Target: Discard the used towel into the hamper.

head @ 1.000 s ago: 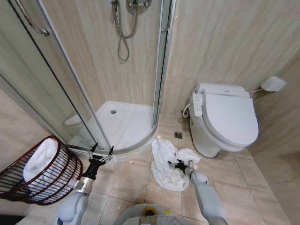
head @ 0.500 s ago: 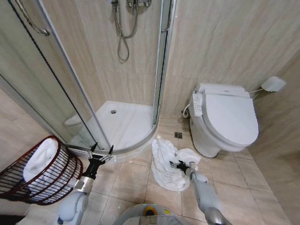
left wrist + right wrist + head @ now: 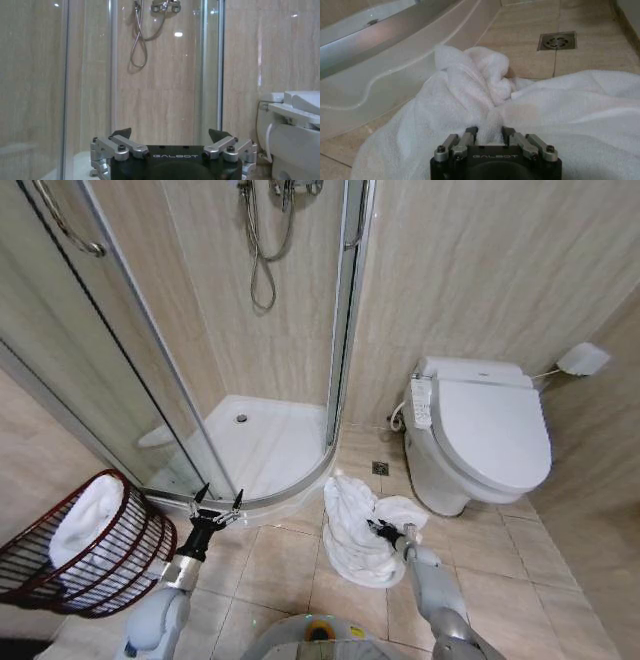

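Note:
The used towel [image 3: 355, 530] lies crumpled and white on the floor tiles between the shower base and the toilet. My right gripper [image 3: 380, 529] sits low on its middle. In the right wrist view the fingers [image 3: 470, 132] are drawn close together, pinching a fold of the towel [image 3: 470, 97], so the right gripper [image 3: 489, 132] is still closing on it. The hamper [image 3: 130, 565], a reddish-brown wire basket, stands tilted at the lower left with a white towel [image 3: 85, 520] inside. My left gripper [image 3: 217, 502] hangs open beside the hamper, holding nothing, fingertips spread wide [image 3: 170, 133].
A curved shower base [image 3: 262, 448] with glass doors [image 3: 120, 350] rises behind the towel. The white toilet [image 3: 480, 435] stands to the right. A floor drain [image 3: 380, 468] lies between them. Bare tiles [image 3: 275, 565] run from the towel to the hamper.
My right gripper has settled a little deeper into the towel and its forearm has drawn in closer. The left arm, hamper and towel heap stay put.

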